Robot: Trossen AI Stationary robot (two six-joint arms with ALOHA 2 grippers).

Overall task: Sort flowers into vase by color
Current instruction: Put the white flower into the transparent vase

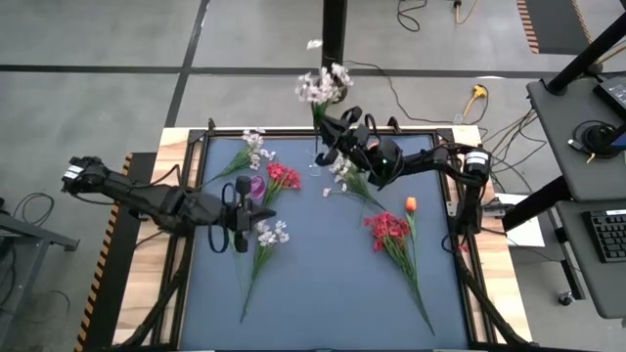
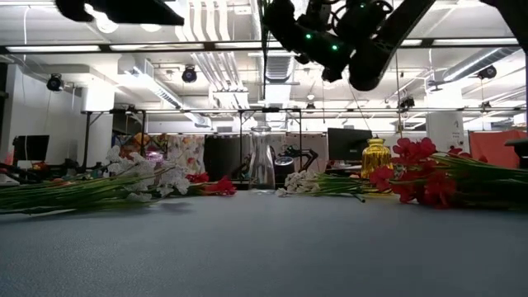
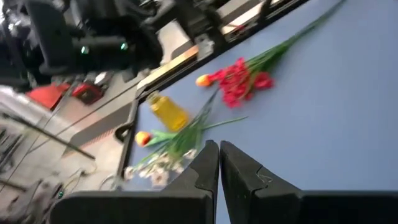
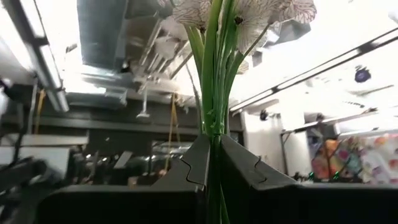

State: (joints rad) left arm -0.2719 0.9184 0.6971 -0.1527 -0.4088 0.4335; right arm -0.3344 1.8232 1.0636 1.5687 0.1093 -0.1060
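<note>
My right gripper (image 1: 335, 129) is raised over the table's far edge, tipped upward and shut on a flower spray with white-pale pink blossoms (image 1: 323, 86). My left gripper (image 1: 245, 210) hovers over the table's left half, shut and holding nothing (image 3: 219, 146). Lying flat on the blue mat are two white-pink sprays (image 1: 252, 147) (image 1: 269, 235), a red spray (image 1: 282, 178), another white spray (image 1: 344, 176), a larger red spray (image 1: 387, 230) and an orange tulip bud (image 1: 411, 204). A clear glass vase (image 2: 261, 165) stands upright near the far edge. My right gripper pinches the spray's bundled green stems (image 4: 212, 127) between its two fingers, which slant upward along the stems. The blossoms (image 4: 249, 15) stand above the fingertips, and the spray is lifted clear of the table. The stems' lower end hangs below the gripper.
A yellow vase (image 2: 375, 157) stands toward the far right, also seen in the left wrist view (image 3: 168, 112). A small purple thing (image 1: 257, 186) lies beside the red spray. The mat's near half (image 1: 323, 303) holds only long stems.
</note>
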